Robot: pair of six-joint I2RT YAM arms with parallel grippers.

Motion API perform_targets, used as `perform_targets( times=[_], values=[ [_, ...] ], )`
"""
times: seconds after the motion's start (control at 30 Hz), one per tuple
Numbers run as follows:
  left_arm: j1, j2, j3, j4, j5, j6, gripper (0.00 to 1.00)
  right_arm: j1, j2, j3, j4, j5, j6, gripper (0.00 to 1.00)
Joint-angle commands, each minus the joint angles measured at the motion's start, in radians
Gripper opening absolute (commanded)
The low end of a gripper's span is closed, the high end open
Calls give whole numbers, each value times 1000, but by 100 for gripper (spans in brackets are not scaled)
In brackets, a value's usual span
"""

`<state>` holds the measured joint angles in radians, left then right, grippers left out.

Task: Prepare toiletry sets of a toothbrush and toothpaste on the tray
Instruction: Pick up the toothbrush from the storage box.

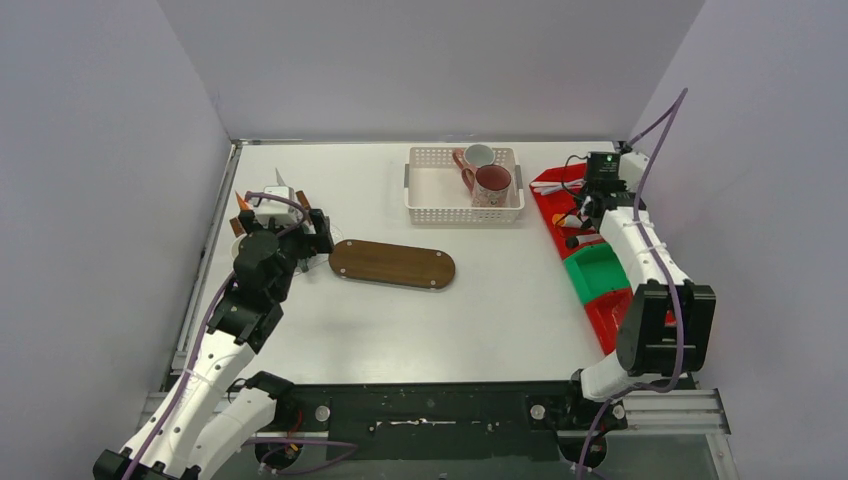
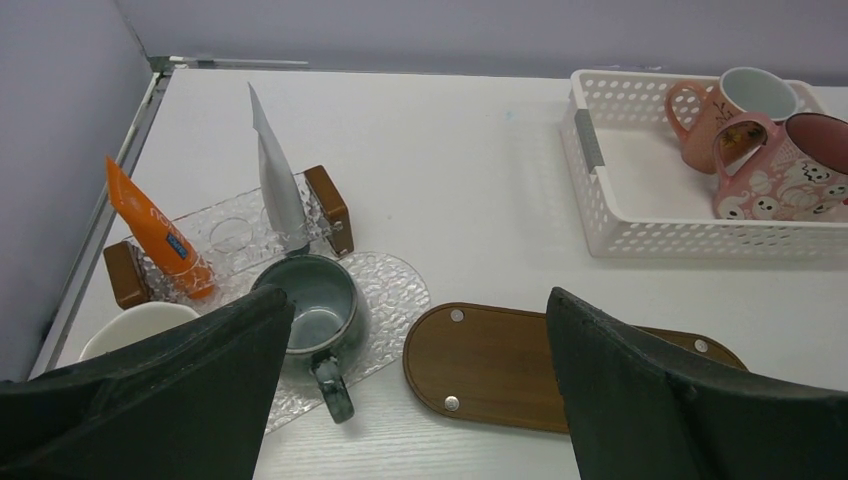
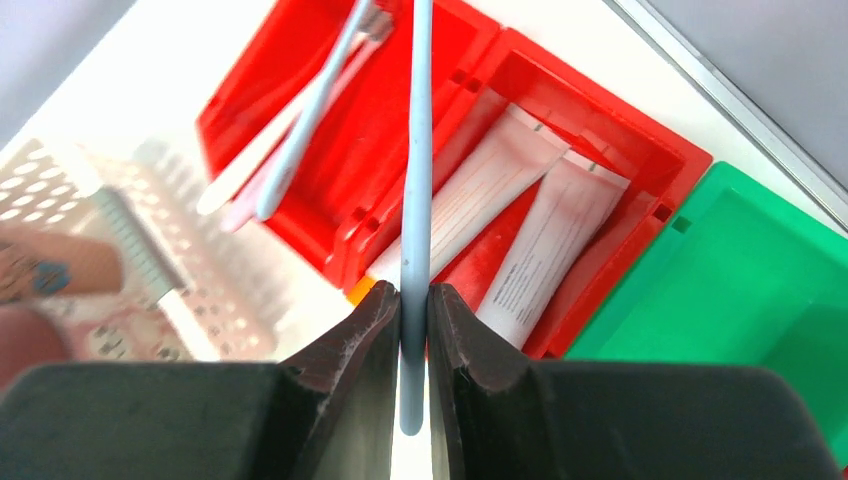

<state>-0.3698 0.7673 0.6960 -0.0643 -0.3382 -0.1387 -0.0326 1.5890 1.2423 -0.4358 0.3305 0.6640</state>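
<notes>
Here, right pincer [image 3: 413,296] pinching pale-blue toothbrush [image 3: 418,150], left pincer [image 2: 420,296] spread, tube [image 3: 545,250] lettering illegible.

White table [image 1: 500,320] w/ oval wooden tray [image 1: 392,264] centre-left, white mesh basket [image 1: 465,214] behind it, red bins [image 1: 550,190] & green bin [image 1: 590,272] along right edge, clear glass mat [image 2: 390,290] near left edge.

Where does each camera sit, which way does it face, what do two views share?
Top external: above, behind the bases, looking down at the table; left arm and right arm show.
Left wrist: low, facing a dark green mug; open left gripper frames it.
Right wrist: looking into red bins; right gripper shut on a blue toothbrush.
Shared: top and left wrist show wooden tray and white basket.
</notes>
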Motion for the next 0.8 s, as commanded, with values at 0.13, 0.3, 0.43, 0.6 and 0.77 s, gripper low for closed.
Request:
perform_targets(
  times=[0.13, 0.3, 0.43, 0.6, 0.77],
  values=[
    [11, 21, 121, -52, 165, -55, 97, 138, -284, -190, 309, -146, -276, 0],
    [11, 29, 172, -98, 257, -94, 97, 217, -422, -322, 455, -272, -363, 0],
    [11, 35, 198, -118, 332, -138, 97, 263, -517, -432, 567, -420, -426, 0],
    [9, 57, 229, -108, 475, -220, 97, 332, -588, -552, 734, -537, -460, 0],
    [4, 85, 247, -72, 577, -310, 97, 414, -593, -616, 854, -617, -504, 0]
  ],
)
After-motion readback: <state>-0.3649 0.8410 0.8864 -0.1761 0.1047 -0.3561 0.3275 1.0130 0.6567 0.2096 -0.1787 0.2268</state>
